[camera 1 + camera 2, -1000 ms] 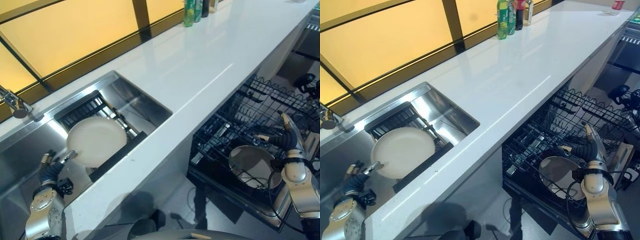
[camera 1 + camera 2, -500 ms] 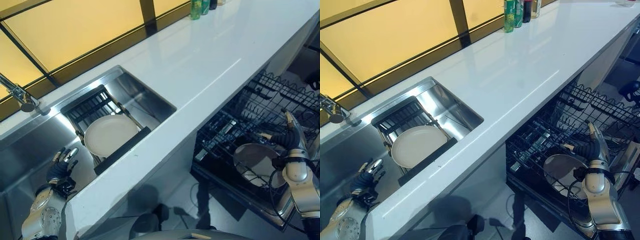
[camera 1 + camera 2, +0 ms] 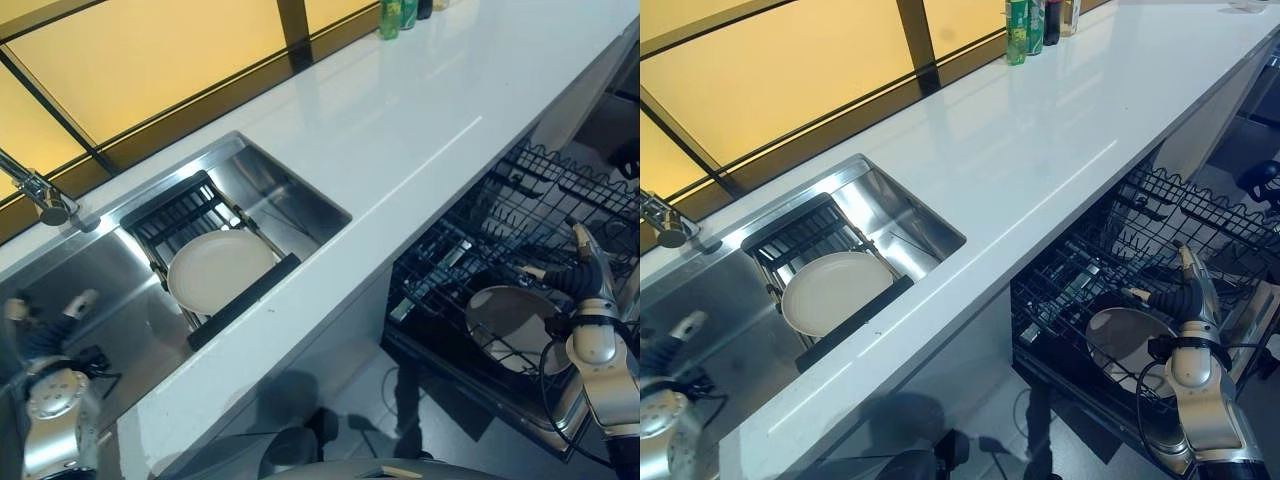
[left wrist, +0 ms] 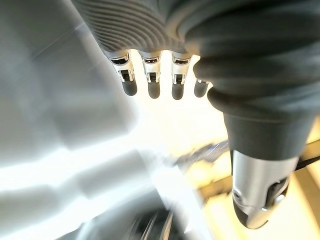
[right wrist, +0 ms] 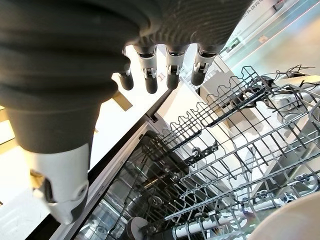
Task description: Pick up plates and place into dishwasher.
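A round cream-white plate (image 3: 220, 268) lies on a black slatted drying rack (image 3: 190, 232) inside a stainless steel sink (image 3: 280, 195), at about nine o'clock in the head view. A second round cream plate (image 3: 512, 326) rests in the black wire dishwasher rack (image 3: 520, 230) at four o'clock, below the long white countertop (image 3: 400, 120). The left hand (image 3: 45, 335) hovers over the sink basin at eight o'clock, fingers straight, holding nothing, apart from the sink plate. The right hand (image 3: 588, 285) sits just beside the racked plate, fingers straight and empty.
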